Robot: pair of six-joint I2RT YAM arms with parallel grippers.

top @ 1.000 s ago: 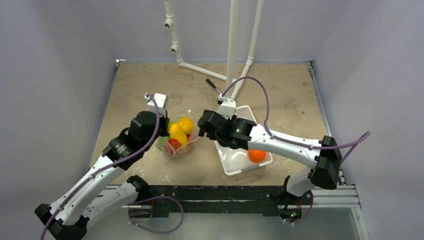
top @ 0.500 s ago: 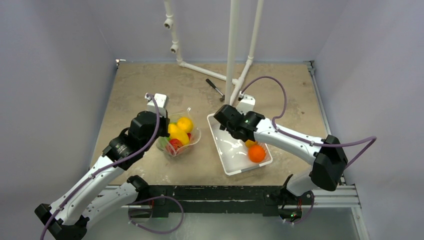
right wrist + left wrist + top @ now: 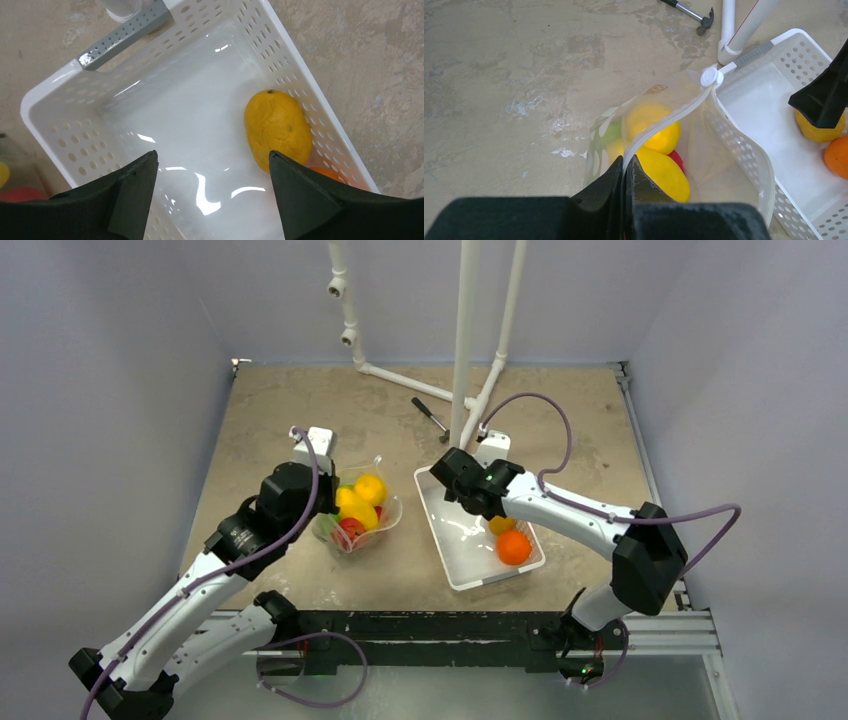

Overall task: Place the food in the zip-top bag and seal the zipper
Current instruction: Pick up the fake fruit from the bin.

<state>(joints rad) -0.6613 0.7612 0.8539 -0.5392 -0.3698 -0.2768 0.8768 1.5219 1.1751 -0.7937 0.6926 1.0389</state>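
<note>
Hovering the right gripper wide open and empty over the tray, aiming to centre the yellow fruit (lying just ahead of the right-hand jaw) between both before closing, while clamping the left gripper tight on the zipper of the bag, its mouth gaping beyond those jaws.

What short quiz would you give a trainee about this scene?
1. True or false: the left hand is clamped on the zipper of the zip-top bag.
2. How many fruits lie in the white tray? A one, B two, C four.
3. Fill in: the right hand hangs open above the ____.
Key: 1 true. 2 B, a yellow fruit and an orange. 3 tray.
</note>
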